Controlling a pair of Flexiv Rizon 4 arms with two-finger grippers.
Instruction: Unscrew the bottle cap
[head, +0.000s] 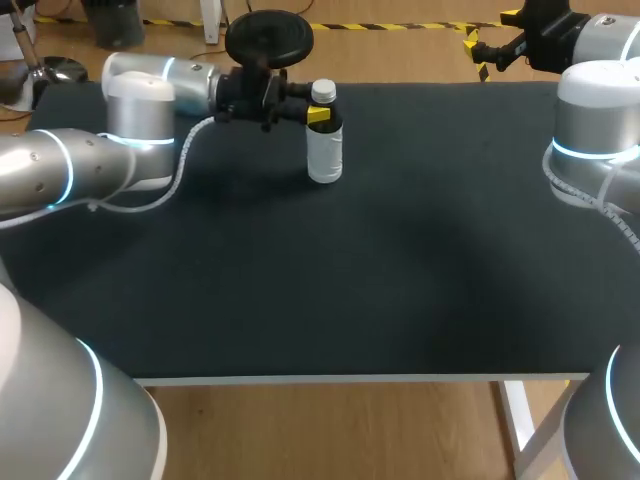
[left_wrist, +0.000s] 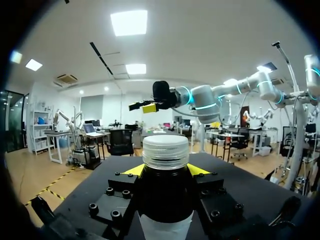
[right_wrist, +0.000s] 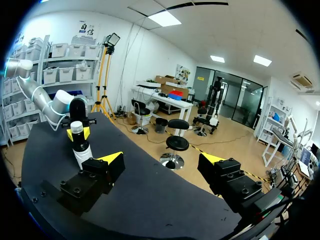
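In the head view the bottle (head: 325, 152) stands at the far side of the table (head: 400, 280), and the left gripper (head: 318, 115) is clamped on its neck. In the left wrist view the cap (left_wrist: 165, 150) sits fully on, so the unscrewing is not yet done. In the right wrist view the right gripper (right_wrist: 161, 161) is wide open and empty, well apart from the bottle

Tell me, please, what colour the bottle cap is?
The cap is white, ribbed around its side; the left wrist view shows it best.

A black table (head: 400, 280) carries one upright bottle (head: 325, 155) near its far edge.
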